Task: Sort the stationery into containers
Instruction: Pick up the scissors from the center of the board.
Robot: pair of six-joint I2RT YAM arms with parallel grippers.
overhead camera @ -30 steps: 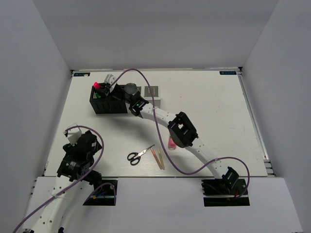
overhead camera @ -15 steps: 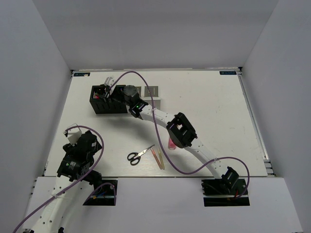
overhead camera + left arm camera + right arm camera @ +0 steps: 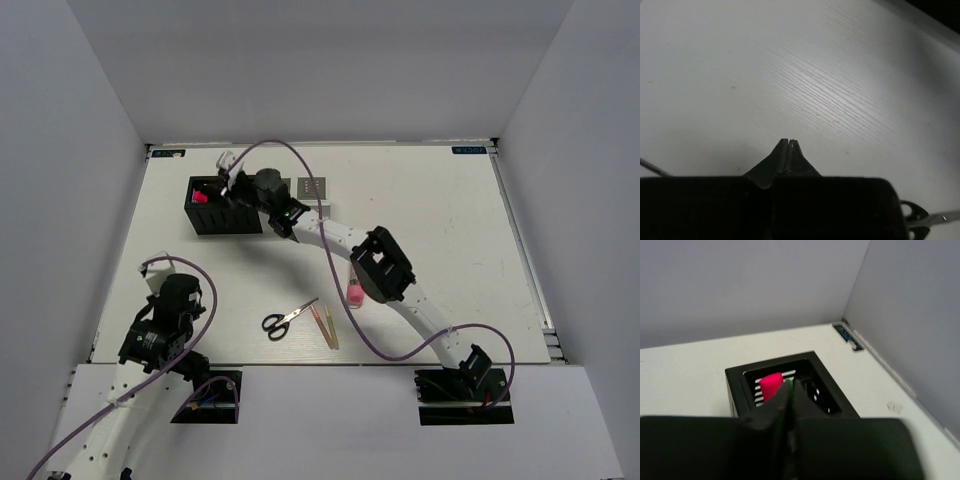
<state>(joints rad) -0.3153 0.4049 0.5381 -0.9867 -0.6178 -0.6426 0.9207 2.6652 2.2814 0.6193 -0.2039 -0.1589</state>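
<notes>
The black container (image 3: 226,224) stands at the back left, and a pink-capped marker (image 3: 200,198) stands inside it. My right gripper (image 3: 228,175) hovers just over its far rim. In the right wrist view the jaws (image 3: 790,385) are together, with a thin green sliver in the slit, and the pink cap (image 3: 771,385) and the container's rim (image 3: 770,366) lie beyond. The grey container (image 3: 312,187) is half hidden behind the right arm. Scissors (image 3: 285,320), two thin sticks (image 3: 326,326) and a pink stapler (image 3: 353,292) lie on the table. My left gripper (image 3: 788,141) is shut and empty over bare table.
White walls enclose the table on the left, back and right. My right arm stretches diagonally from the near right to the black container, passing over the pink stapler. The left gripper (image 3: 165,278) sits near the front left edge; a scissors handle (image 3: 920,217) shows beside it.
My right gripper held the pink-capped marker above the black container, let it drop in, then drew back slightly and closed. The left arm shifted a little.
</notes>
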